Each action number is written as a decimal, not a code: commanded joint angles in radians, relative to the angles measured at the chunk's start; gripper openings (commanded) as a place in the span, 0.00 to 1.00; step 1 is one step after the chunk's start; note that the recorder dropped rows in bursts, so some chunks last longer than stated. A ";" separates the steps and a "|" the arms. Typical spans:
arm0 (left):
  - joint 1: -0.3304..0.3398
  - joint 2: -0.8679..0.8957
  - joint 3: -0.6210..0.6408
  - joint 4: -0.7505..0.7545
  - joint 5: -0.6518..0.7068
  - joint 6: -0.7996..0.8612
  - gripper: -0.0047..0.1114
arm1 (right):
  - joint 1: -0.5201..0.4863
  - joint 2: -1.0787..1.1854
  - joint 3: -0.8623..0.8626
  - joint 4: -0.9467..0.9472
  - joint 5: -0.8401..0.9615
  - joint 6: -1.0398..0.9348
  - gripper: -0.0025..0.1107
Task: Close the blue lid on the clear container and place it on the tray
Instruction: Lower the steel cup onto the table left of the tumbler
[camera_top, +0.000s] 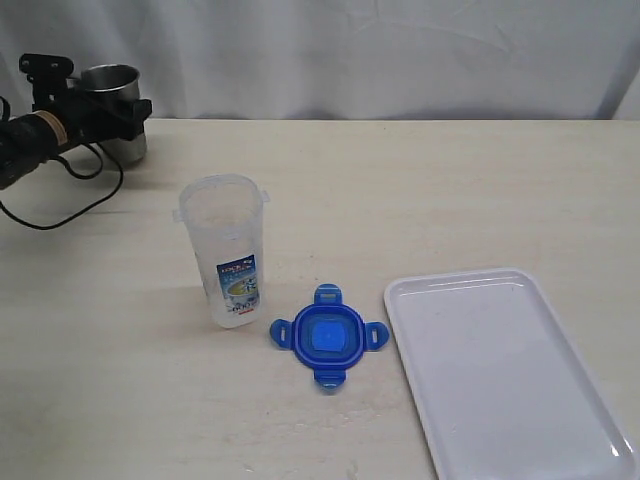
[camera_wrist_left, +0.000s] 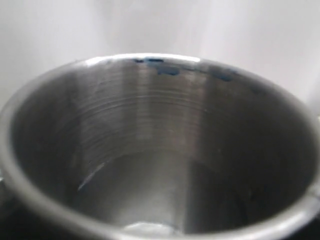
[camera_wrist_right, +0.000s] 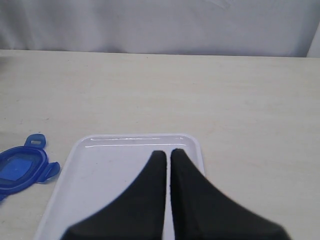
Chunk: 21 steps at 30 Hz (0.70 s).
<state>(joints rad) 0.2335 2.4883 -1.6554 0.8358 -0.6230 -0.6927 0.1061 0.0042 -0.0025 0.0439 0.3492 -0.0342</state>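
Right pincer (camera_wrist_right: 166, 152) first: its two black fingers are pressed together with only a thin slit between them, and I see nothing in them. From its wrist camera it hangs above the tray (camera_wrist_right: 135, 140), near one short rim. I cannot find this pincer in the exterior view.

On the exterior view the left pincer (camera_top: 118, 105) is far out at 10 o'clock, by the back edge of the table (camera_top: 450, 190). Its jaws stand wide around the steel cup (camera_top: 112, 80), and one black finger lies across the front wall of the cup. Whether it really presses on the cup I cannot tell. The left wrist camera shows only the grey inside of this cup (camera_wrist_left: 150, 150), very close and a little blurred. A black cable (camera_top: 60, 215) hangs from the arm and lies on the table.

I see the clear container (camera_top: 225, 250) standing upright near the middle, a little toward 9 o'clock. Its mouth is open and the blue-and-white label faces the camera. The blue lid (camera_top: 328, 336) lies flat on the table at 4 o'clock from the container, near it but not touching. Its lighter blue centre is up and its four flaps are spread out. The tray lies at 3 o'clock from the lid, just beside it with a small gap, and reaches toward 5 o'clock of the view. Nothing lies on the tray.
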 joint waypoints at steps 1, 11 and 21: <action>0.010 -0.043 -0.009 0.152 -0.023 -0.137 0.04 | 0.001 -0.004 0.003 0.005 -0.004 0.005 0.06; 0.010 -0.048 0.059 0.206 -0.300 -0.193 0.04 | 0.001 -0.004 0.003 0.005 -0.004 0.005 0.06; -0.030 -0.029 0.059 0.362 -0.266 -0.139 0.04 | 0.001 -0.004 0.003 0.005 -0.004 0.005 0.06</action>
<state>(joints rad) 0.2181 2.4630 -1.5954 1.1924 -0.8578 -0.8504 0.1061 0.0042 -0.0025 0.0439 0.3492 -0.0342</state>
